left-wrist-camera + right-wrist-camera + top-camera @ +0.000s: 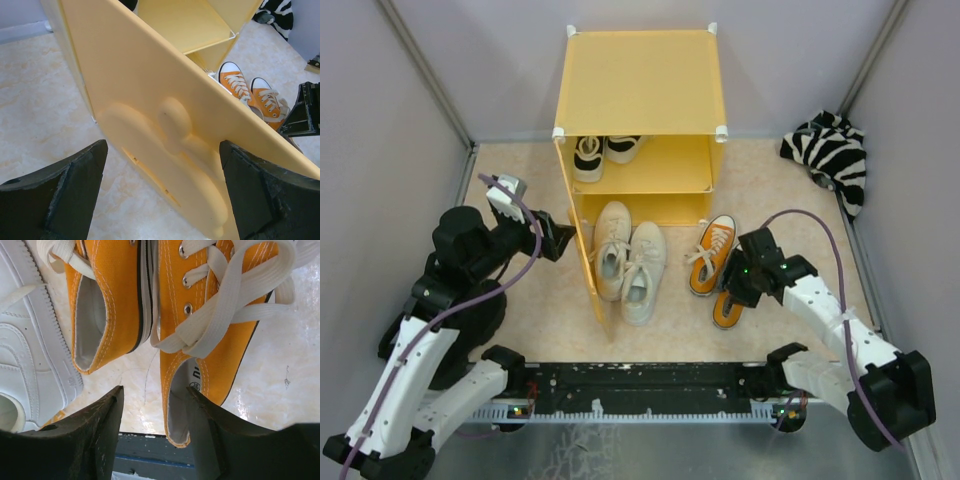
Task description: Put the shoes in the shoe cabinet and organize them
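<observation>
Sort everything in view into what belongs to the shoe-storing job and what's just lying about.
Job:
shoe cabinet
black sneakers, in its upper compartment
off-white sneakers
orange sneakers

Lying about:
zebra-striped fabric bundle

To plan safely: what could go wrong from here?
The loose laces of the orange shoes lie by the open right gripper and may snag. The white sneakers lie before the cabinet and may block the way in. The left gripper is close to the open door and could knock it.
</observation>
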Robot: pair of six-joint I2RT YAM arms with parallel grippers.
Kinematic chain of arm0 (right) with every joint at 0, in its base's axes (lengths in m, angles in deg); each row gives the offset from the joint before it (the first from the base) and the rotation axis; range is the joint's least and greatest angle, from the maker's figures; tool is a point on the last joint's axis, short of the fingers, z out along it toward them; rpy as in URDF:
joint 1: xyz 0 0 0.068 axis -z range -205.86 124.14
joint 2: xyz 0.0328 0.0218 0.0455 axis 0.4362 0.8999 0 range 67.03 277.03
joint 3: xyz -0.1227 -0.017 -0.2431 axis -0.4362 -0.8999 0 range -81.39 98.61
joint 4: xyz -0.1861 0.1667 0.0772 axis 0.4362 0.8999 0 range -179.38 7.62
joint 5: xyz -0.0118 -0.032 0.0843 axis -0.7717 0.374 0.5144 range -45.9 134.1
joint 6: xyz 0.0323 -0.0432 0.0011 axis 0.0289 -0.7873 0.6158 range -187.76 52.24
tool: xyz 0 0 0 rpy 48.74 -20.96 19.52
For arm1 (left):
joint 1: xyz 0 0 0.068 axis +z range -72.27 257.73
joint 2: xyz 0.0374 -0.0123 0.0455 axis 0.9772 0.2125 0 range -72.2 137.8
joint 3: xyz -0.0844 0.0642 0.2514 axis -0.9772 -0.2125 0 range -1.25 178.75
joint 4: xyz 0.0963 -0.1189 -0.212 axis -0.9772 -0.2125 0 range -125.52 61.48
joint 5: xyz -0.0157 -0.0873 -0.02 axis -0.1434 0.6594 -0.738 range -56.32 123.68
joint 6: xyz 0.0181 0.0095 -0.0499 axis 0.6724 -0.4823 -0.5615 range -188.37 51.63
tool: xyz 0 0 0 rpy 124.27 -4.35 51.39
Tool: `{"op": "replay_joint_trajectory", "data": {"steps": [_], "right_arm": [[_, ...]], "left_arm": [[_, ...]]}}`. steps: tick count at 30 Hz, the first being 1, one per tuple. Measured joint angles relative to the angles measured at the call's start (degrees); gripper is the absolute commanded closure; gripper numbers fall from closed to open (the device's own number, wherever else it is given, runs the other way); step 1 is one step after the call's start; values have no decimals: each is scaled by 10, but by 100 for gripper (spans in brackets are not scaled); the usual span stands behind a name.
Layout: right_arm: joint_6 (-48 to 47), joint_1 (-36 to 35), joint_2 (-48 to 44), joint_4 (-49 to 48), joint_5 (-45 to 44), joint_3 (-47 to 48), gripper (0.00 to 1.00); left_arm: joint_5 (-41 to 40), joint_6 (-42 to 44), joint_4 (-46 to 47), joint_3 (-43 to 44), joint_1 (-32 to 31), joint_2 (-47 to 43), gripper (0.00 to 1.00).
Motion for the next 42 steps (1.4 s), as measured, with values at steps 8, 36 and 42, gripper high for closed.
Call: {"op": "replay_joint_trajectory", "data": {"steps": [8,36,42], "right_arm": [[35,-1,7,-57,-5,-4,39],[47,-7,41,-60,-35,-10,60],[49,-34,34,-82,-36,-5,57]], "left_arm": [[0,3,-2,0,0,-2,1],[-2,6,-10,4,0,-10,1],[-3,7,-11,4,0,-16,1]]}}
